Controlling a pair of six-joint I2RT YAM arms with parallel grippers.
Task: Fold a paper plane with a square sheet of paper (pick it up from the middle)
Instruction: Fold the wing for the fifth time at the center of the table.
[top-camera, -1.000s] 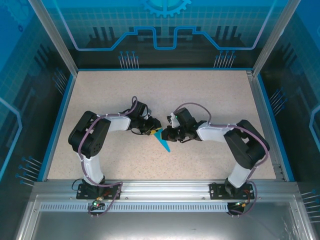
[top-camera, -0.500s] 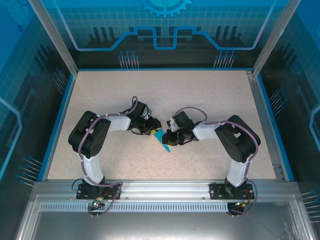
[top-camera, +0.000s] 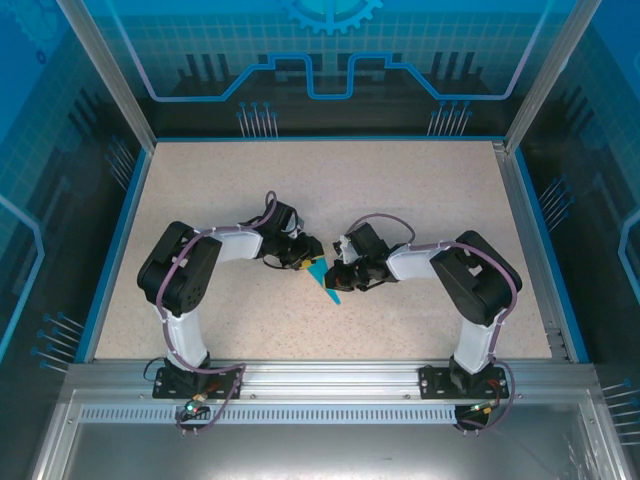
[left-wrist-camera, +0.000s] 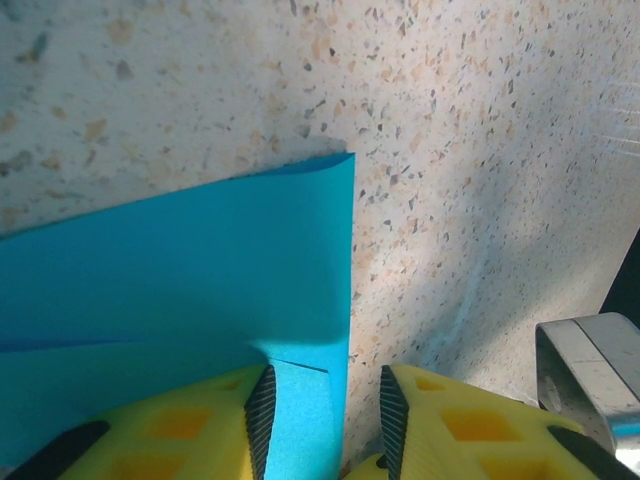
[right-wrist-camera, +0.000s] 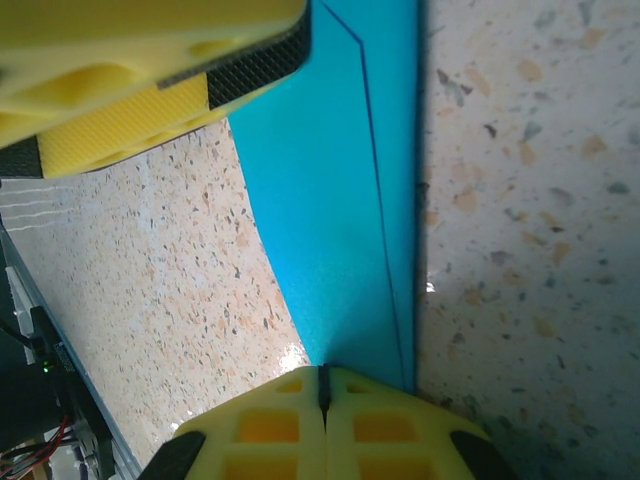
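The square sheet of paper (top-camera: 324, 282) is cyan-blue and folded into a narrow pointed wedge. It lies flat on the speckled table between the two grippers, its point toward the near right. My left gripper (top-camera: 303, 264) is at its wide end. In the left wrist view that gripper (left-wrist-camera: 322, 405) stands open, low over the paper (left-wrist-camera: 200, 270). The paper's straight edge runs between the fingers. My right gripper (top-camera: 339, 276) is at the narrow end. In the right wrist view its jaws (right-wrist-camera: 322, 385) are shut, with their tips at the tapering paper (right-wrist-camera: 340, 200).
The speckled table (top-camera: 330, 190) is framed by a blue rim (top-camera: 108, 250) and aluminium posts. One yellow finger of the left gripper (right-wrist-camera: 150, 80) sits close above the paper in the right wrist view. A grey metal part (left-wrist-camera: 590, 370) lies just right of the left fingers.
The right arm has pulled its elbow in and brought its gripper slightly down-left onto the paper's narrow end, closing fully. The left arm and the paper have stayed in place.
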